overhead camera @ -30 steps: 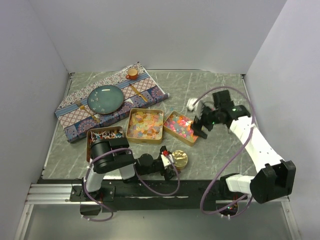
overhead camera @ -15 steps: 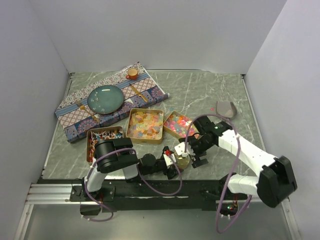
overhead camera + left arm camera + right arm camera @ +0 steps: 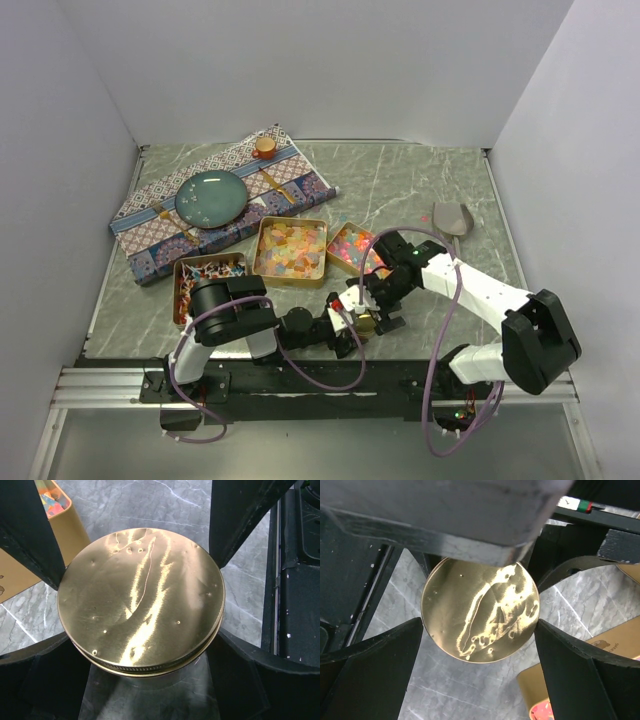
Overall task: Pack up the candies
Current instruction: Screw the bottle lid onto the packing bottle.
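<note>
The candies lie in three gold tins: red-white-black ones (image 3: 207, 273), pale yellow-orange squares (image 3: 290, 248) and bright pink-orange pieces (image 3: 350, 246). A corner of one tin shows in the left wrist view (image 3: 52, 510) and of another in the right wrist view (image 3: 540, 700). A glass jar with a round gold lid (image 3: 362, 320) (image 3: 140, 600) (image 3: 480, 610) stands near the table's front edge. My left gripper (image 3: 350, 320) (image 3: 140, 575) is shut on the jar, one finger on each side. My right gripper (image 3: 378, 303) (image 3: 479, 625) hovers open over the lid, its fingers straddling it.
A teal plate (image 3: 210, 197) rests on a patterned cloth (image 3: 300, 175) at the back left, with a small orange cup (image 3: 265, 147) behind it. A grey scoop (image 3: 452, 217) lies at the right. White walls enclose the table on three sides.
My right arm left the grey scoop on the table at the right and swung forward and left over the jar. My left gripper's jaws narrowed onto the jar.
</note>
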